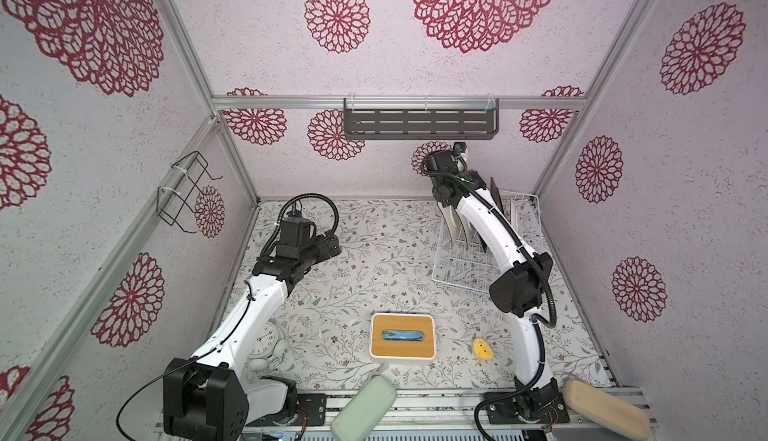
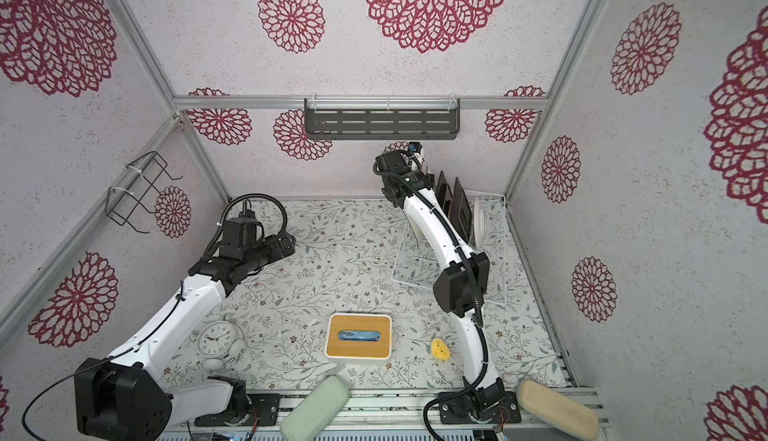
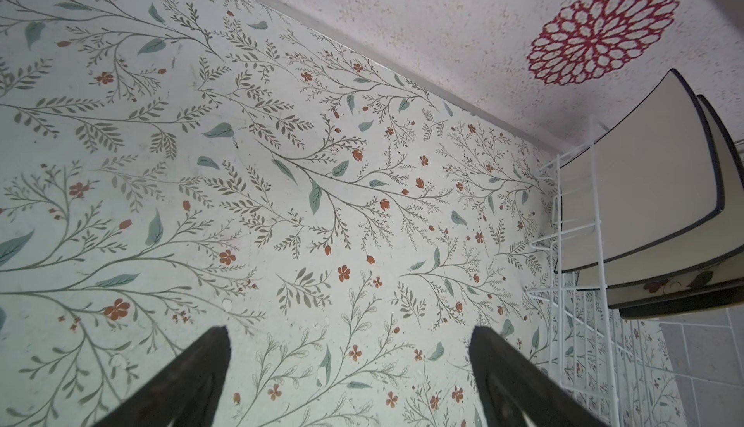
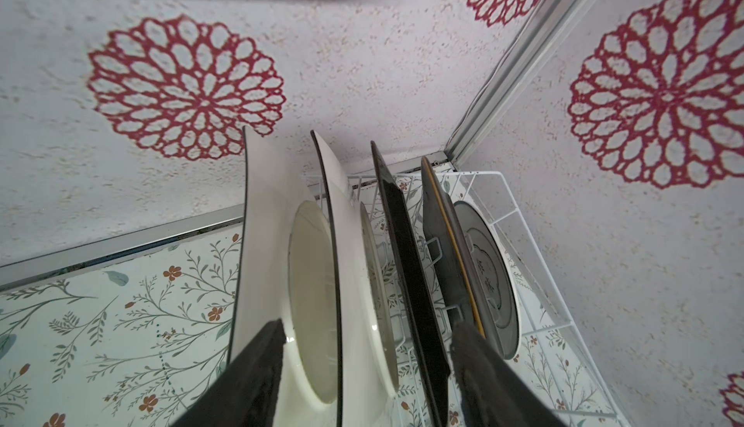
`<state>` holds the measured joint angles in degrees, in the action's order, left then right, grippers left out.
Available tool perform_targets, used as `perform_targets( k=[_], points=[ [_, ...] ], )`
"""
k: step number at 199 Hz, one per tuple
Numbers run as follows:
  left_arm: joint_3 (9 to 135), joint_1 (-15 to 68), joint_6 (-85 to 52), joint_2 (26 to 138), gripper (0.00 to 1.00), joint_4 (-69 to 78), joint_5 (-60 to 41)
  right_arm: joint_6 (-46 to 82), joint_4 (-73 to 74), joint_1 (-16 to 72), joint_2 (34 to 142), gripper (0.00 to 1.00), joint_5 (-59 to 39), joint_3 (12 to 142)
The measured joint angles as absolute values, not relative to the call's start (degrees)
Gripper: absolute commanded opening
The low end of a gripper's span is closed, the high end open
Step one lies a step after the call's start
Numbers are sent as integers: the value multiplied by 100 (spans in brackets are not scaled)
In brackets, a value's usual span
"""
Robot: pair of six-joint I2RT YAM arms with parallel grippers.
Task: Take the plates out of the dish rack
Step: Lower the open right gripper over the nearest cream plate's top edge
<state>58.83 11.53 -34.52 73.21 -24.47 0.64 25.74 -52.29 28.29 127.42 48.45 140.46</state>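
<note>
Five plates stand on edge in the white wire dish rack at the back right. In the right wrist view I see two cream square plates, two black square plates and a round white plate. My right gripper hangs open just above them. One finger is over the outer cream plate and the other by the second black plate. In both top views the arm hides these fingers. My left gripper stands open over bare table, well left of the rack.
A white box with a bamboo top sits mid-front. An alarm clock and a small yellow object lie near it. A grey slotted shelf hangs on the back wall. A black wire bracket hangs on the left wall.
</note>
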Motion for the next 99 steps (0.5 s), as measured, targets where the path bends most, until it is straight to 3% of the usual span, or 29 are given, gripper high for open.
perform_targets(
  k=[99],
  points=[
    [6007,1203,-3454,7476,97,-2434,49,3533,-5483,2733,12899,71,4519,14009]
  ],
)
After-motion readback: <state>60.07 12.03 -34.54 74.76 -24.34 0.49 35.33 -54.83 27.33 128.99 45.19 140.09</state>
